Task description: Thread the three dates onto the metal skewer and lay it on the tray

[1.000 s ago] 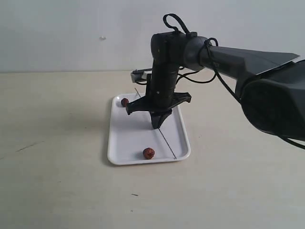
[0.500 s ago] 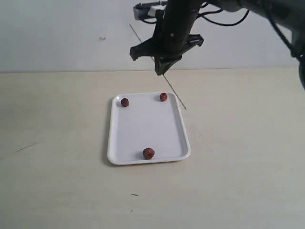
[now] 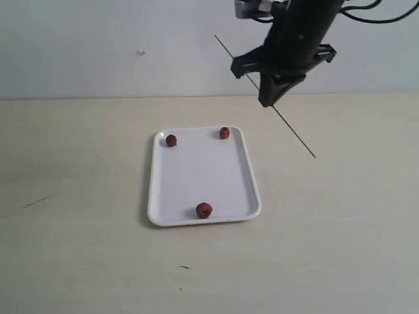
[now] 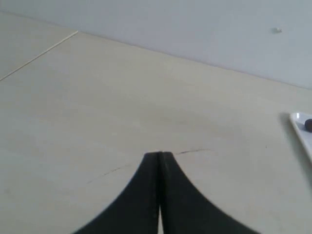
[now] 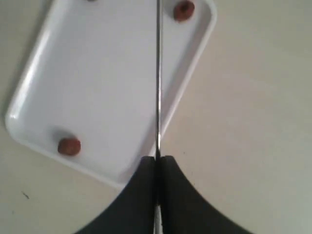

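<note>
The white tray (image 3: 196, 176) lies on the table with three dates on it: one at its back left corner (image 3: 171, 140), one at its back right corner (image 3: 224, 133), one near its front rim (image 3: 204, 210). High above the table to the tray's right, my right gripper (image 3: 269, 101) is shut on the thin metal skewer (image 3: 294, 135), which slants down to the right. In the right wrist view the skewer (image 5: 158, 78) runs out from the gripper (image 5: 158, 158) over the tray (image 5: 107, 97). My left gripper (image 4: 159, 154) is shut and holds nothing, well above bare table.
A pale wall stands behind the beige table (image 3: 78, 163). In the left wrist view the tray's corner (image 4: 301, 124) shows at the edge with a date (image 4: 308, 125) on it. A thin dark scratch (image 4: 192, 152) marks the table near the left gripper.
My right gripper has risen from the tray with the skewer and swung up and to the right. The date it covered at the back right corner now shows.
</note>
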`<act>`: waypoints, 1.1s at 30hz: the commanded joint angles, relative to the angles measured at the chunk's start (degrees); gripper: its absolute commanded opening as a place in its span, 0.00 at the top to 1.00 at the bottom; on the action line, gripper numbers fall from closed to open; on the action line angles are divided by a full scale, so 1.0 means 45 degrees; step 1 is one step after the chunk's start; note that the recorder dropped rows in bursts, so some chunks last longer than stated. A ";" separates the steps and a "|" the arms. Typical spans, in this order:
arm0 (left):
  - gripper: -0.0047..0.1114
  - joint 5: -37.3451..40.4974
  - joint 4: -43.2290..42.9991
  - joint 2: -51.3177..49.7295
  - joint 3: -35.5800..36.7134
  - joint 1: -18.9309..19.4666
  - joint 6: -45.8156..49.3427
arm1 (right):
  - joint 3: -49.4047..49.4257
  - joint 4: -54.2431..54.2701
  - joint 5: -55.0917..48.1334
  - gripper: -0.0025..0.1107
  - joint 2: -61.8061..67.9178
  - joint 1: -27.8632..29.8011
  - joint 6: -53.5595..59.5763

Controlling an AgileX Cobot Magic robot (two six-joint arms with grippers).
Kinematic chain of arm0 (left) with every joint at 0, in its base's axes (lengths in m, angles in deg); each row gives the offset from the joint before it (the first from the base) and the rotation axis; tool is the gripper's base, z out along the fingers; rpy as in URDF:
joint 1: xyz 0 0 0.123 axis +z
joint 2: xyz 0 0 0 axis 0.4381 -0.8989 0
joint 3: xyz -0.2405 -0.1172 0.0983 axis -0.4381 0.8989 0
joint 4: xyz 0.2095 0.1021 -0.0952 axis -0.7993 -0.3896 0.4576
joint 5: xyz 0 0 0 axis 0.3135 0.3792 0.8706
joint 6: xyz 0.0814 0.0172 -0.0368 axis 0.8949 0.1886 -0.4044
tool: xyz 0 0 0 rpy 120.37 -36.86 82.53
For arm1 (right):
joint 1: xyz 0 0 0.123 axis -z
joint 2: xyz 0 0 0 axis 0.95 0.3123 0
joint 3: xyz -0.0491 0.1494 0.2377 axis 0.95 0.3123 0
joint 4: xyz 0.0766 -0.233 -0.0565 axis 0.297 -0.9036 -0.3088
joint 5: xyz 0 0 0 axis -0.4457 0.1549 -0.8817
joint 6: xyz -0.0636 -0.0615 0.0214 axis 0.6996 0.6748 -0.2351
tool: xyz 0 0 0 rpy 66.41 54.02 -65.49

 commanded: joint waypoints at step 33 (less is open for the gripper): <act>0.96 0.1883 0.2327 -1.2950 -1.5243 -0.0010 0.1823 | 0.5546 0.0086 0.0486 0.98 -0.3754 0.0131 0.0542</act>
